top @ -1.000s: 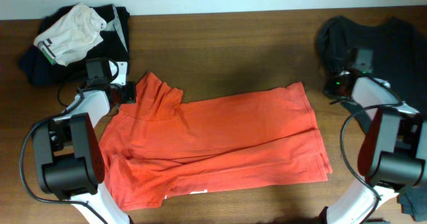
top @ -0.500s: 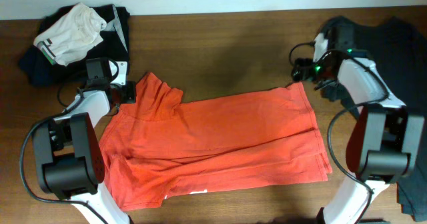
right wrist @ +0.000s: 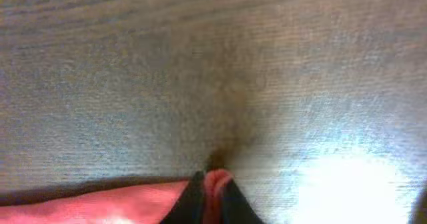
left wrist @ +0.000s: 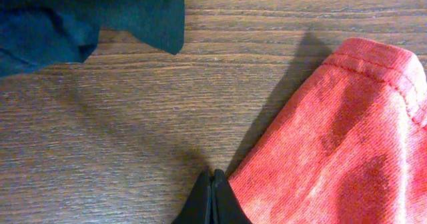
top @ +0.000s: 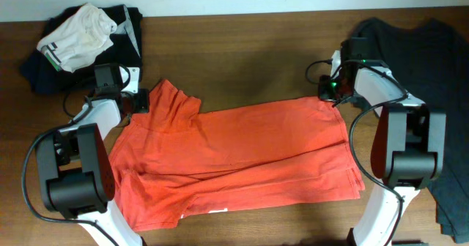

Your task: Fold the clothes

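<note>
The red-orange T-shirt point(top: 234, 158) lies folded across the middle of the wooden table, its sleeve point(top: 172, 99) raised at the upper left. My left gripper point(top: 139, 102) sits at that sleeve's edge; in the left wrist view its jaws point(left wrist: 212, 184) are shut tight, touching the shirt's edge point(left wrist: 333, 144), with no cloth seen between them. My right gripper point(top: 327, 94) is at the shirt's upper right corner. In the right wrist view its jaws point(right wrist: 215, 191) are closing on a pinch of the red-orange fabric point(right wrist: 100, 207).
A pile of white, black and navy garments point(top: 77, 41) lies at the back left, and its dark edge shows in the left wrist view point(left wrist: 87, 17). A dark grey T-shirt point(top: 432, 63) is spread along the right side. Bare wood point(top: 242, 56) lies behind the shirt.
My right arm has swung from over the dark grey T-shirt leftward to the red-orange shirt's upper right corner and is closing on it. The left arm has not moved.
</note>
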`<state>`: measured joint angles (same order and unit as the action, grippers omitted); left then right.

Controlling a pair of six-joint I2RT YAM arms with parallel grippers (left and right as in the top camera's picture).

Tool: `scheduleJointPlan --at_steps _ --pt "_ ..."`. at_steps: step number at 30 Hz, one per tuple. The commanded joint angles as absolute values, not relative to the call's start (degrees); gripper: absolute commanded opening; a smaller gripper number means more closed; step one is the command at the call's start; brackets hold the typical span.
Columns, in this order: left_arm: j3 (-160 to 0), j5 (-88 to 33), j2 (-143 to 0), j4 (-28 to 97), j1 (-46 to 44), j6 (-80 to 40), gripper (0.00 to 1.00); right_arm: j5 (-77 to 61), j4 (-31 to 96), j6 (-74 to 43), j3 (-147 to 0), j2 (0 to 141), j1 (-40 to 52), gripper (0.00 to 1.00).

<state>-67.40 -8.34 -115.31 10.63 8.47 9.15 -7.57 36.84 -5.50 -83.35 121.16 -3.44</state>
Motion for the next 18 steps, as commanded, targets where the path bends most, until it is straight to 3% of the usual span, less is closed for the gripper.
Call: scheduleJointPlan --at_steps 1,8,9,11,15,17,18 --pt "-66.83 -7.70 -117.32 11.46 8.51 8.19 0.00 -5.50 38.85 -9.10 -82.70 124.22 -2.94 0.04" --pt "-66.92 -15.55 -104.07 18.41 8.51 6.09 0.03 -5.54 53.30 -9.10 -95.09 124.11 -3.77 0.04" --pt "-66.92 -15.90 -103.42 20.43 8.51 6.09 0.49 -5.76 53.63 -9.10 -95.72 124.11 -3.70 0.04" --pt "-66.89 -15.88 -104.16 23.00 8.51 6.35 0.71 -5.76 54.24 -9.10 -95.70 124.11 -3.70 0.04" --pt "-66.85 -15.64 -107.61 23.24 8.14 9.15 0.74 -5.76 55.09 -9.10 -95.70 124.11 -3.70 0.04" --pt "-66.85 -12.29 -109.86 23.05 8.14 9.13 0.85 -5.74 55.68 -9.08 -95.70 124.11 -3.73 0.04" --pt "-66.85 -9.02 -111.09 22.52 8.16 9.15 0.85 -5.74 55.90 -9.08 -95.70 124.11 -3.73 0.04"
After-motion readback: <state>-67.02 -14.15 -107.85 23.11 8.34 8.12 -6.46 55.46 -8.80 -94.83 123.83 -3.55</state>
